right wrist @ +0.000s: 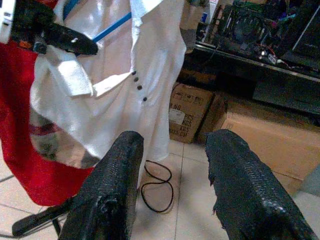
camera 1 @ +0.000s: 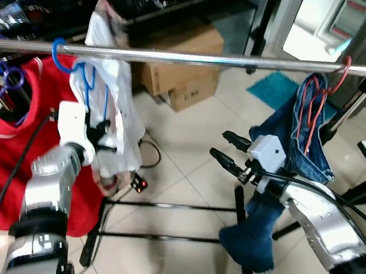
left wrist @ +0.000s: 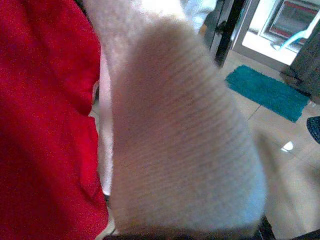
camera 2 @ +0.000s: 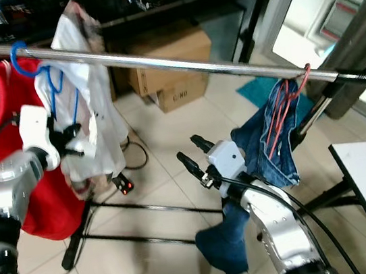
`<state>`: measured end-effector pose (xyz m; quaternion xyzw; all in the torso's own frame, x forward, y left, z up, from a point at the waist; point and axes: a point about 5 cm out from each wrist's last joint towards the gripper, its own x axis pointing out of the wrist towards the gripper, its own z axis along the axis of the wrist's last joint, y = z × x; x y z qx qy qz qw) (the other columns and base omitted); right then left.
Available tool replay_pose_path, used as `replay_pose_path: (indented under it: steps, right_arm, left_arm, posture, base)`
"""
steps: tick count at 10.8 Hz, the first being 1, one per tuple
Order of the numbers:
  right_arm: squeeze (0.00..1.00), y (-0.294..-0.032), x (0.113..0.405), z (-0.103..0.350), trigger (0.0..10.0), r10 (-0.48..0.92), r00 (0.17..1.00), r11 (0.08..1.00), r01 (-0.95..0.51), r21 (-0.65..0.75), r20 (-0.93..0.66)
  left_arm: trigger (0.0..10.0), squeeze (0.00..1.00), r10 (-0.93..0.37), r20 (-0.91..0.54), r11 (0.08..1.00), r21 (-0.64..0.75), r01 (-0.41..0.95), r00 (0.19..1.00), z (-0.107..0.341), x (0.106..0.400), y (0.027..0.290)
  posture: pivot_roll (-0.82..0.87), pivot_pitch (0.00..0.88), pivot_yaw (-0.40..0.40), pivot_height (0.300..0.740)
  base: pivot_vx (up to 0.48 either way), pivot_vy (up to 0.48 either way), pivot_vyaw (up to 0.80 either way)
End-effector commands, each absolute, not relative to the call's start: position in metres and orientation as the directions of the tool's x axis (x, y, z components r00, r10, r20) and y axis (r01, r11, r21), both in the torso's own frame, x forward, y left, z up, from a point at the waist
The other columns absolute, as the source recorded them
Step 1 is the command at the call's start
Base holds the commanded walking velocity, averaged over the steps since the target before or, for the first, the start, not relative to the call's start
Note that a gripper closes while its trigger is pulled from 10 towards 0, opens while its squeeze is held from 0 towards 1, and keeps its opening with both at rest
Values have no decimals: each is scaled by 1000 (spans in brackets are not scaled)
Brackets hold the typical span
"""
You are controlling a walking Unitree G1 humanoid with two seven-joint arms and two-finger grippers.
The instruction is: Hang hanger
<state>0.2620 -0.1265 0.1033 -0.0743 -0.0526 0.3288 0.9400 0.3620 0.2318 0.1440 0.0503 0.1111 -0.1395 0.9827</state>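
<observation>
Left eye view: blue hanger [camera 1: 78,73] hooked over rail [camera 1: 227,59], hanging downward; left gripper [camera 1: 105,138] against white shirt [camera 1: 115,112]; right gripper [right wrist: 172,165] wide apart

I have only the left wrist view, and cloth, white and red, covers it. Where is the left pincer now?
Observer: The left pincer is against the white shirt, which hangs from the rail.
Operator: Is its hanger on the rail?
Observer: Yes, the blue hanger hooks over the rail, beside the red garment.
Operator: And the right pincer?
Observer: The right pincer is open and empty, below the rail, near the jeans.
</observation>
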Motion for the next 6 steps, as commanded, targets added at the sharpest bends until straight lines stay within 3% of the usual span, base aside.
replay_pose_path:
  steps: [1,6]
  right_arm:
    - [0,-133,259,104,10000,616,787,780,-602,-170,37]
    - [0,-137,252,108,10000,604,797,789,-594,-159,19]
  left_arm:
    - [10000,0,-259,-245,960,39,276,934,144,365,232]
    - [10000,0,-279,-177,954,59,293,944,156,370,225]
  posture:
    - [213,158,-102,740]
    - [190,176,-114,740]
  base:
    - [0,0,0]
    - [0,0,0]
